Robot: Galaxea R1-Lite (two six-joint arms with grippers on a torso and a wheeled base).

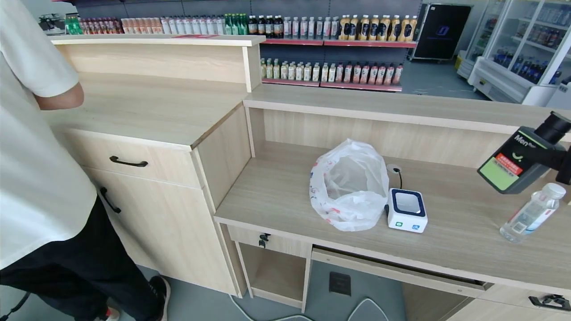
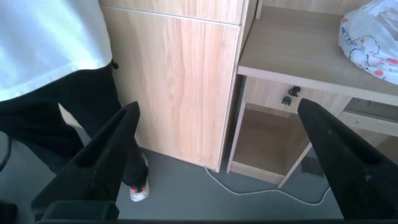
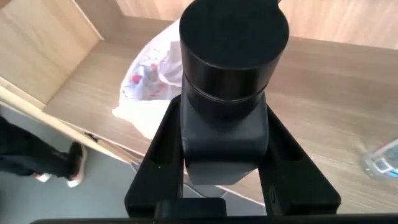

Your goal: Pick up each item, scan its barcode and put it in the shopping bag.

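Observation:
A dark bottle (image 1: 519,165) with a black cap (image 3: 233,56) hangs tilted above the counter's right end, and my right gripper (image 1: 563,161) is shut on it, its fingers (image 3: 155,171) on both sides of the body. A white plastic shopping bag (image 1: 348,185) lies open at the counter's middle, with a small white barcode scanner (image 1: 406,209) just to its right. A clear water bottle (image 1: 531,214) stands on the counter below the held bottle. My left gripper (image 2: 217,162) is open, raised beside the wooden cabinet (image 2: 180,81).
The lower counter (image 1: 285,196) has a raised back ledge (image 1: 401,109) and a taller cabinet block (image 1: 147,116) on its left. A cable (image 1: 400,178) runs from the scanner to a hole in the counter. Drink shelves (image 1: 330,49) stand behind.

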